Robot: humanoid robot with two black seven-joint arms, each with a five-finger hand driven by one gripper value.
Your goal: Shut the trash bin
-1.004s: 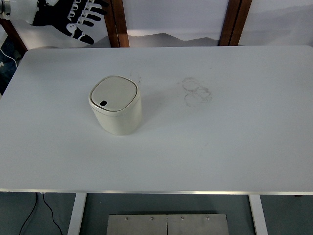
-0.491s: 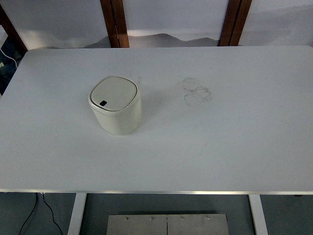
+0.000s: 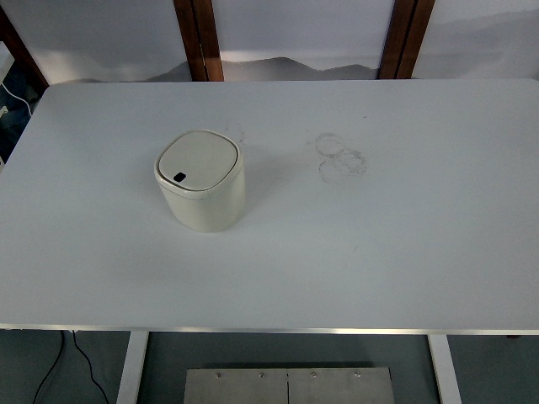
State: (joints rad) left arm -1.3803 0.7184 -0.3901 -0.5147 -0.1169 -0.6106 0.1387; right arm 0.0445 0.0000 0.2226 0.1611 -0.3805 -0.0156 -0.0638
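No fingers can be described, since neither of the robot's hands is seen anywhere over the table; whether they are open or closed cannot be told. The trash bin (image 3: 200,181) is found upright on the white table (image 3: 404,252), left of centre and well back from the near edge, with nothing touching it. Its lid (image 3: 198,161) is seen lying flat and flush with the rim, so the bin is judged to be closed already. A small dark mark (image 3: 179,177) is noticed at the lid's near-left edge. Faint ring stains (image 3: 338,156) are left on the table to the right, well apart from the bin.

The bin is judged to be light, stiff plastic with a smooth, somewhat slippery skin, easily slid or tipped by a sideways push. If pressed, it would best be pressed straight down on the lid's middle; if held, it would best be gripped around the side wall.
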